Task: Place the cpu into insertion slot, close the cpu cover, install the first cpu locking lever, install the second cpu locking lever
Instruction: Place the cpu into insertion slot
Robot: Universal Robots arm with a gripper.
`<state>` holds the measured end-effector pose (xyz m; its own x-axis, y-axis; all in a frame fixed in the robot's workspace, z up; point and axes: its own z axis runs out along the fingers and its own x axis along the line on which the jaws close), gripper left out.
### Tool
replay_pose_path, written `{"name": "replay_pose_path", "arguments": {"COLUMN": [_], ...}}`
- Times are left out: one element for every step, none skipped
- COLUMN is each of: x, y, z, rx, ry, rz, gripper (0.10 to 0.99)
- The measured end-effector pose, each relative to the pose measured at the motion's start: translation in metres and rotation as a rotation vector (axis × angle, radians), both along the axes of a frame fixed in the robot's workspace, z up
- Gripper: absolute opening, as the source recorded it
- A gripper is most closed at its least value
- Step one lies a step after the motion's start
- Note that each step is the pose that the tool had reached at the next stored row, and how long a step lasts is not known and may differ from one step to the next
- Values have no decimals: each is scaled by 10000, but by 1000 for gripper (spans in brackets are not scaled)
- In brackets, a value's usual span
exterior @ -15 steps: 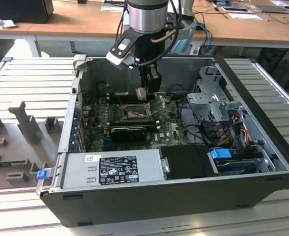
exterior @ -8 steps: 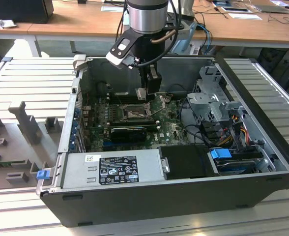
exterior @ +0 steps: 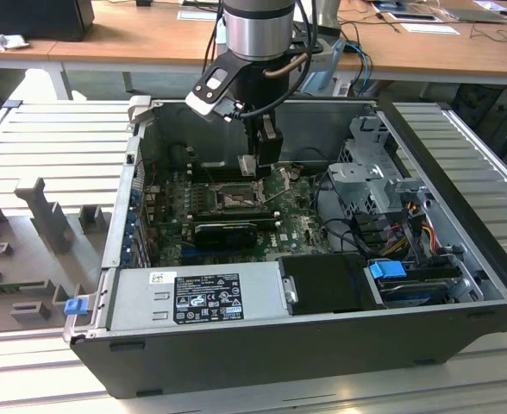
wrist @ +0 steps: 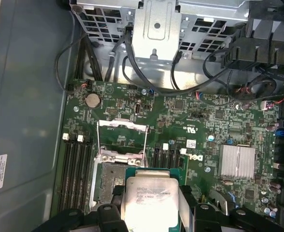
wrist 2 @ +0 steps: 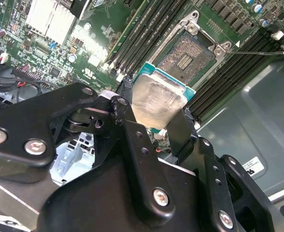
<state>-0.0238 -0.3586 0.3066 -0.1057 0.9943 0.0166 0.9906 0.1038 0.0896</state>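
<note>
My gripper (wrist 2: 154, 111) is shut on the cpu (wrist 2: 157, 99), a silvery square chip on a green base pinched by its edges between the black fingers (wrist 2: 179, 129). In the first wrist view the cpu (wrist: 149, 198) hangs over one side of the insertion slot (wrist: 108, 181), and I cannot tell if they touch. The dark contact field of the insertion slot (wrist 2: 188, 55) lies bare inside its metal rim. The cpu cover (wrist: 122, 124) stands swung open beyond the slot. In the exterior view the gripper (exterior: 255, 168) holds the cpu (exterior: 246, 163) just above the insertion slot (exterior: 236, 200).
Long black memory slots (wrist: 77, 169) run beside the socket. A finned silver heatsink (wrist: 236, 160) sits further along the board. The drive cage (exterior: 374, 172) with cable bundles, the power supply (exterior: 197, 297) and the case walls (exterior: 141, 164) hem in the board.
</note>
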Motion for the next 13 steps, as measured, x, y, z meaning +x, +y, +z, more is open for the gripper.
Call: {"name": "replay_pose_path", "arguments": {"x": [0,0,0,0,0,0,0,0,0,0,0,0,0], "y": [0,0,0,0,0,0,0,0,0,0,0,0,0], "z": [-1,-2,-3,-5,-5,-9,-14,-16,-19,-21,-26,-29,-34], "rx": [0,-1,0,0,0,0,0,0,1,0,1,0,0], "ry": [0,0,0,0,0,0,0,0,0,0,0,0,0], "rz": [-15,-36,-49,-67,-81,-119,-158,-181,-199,-210,-233,-254,-279], "gripper": [529,529,529,529,529,529,529,529,529,529,529,529,529]}}
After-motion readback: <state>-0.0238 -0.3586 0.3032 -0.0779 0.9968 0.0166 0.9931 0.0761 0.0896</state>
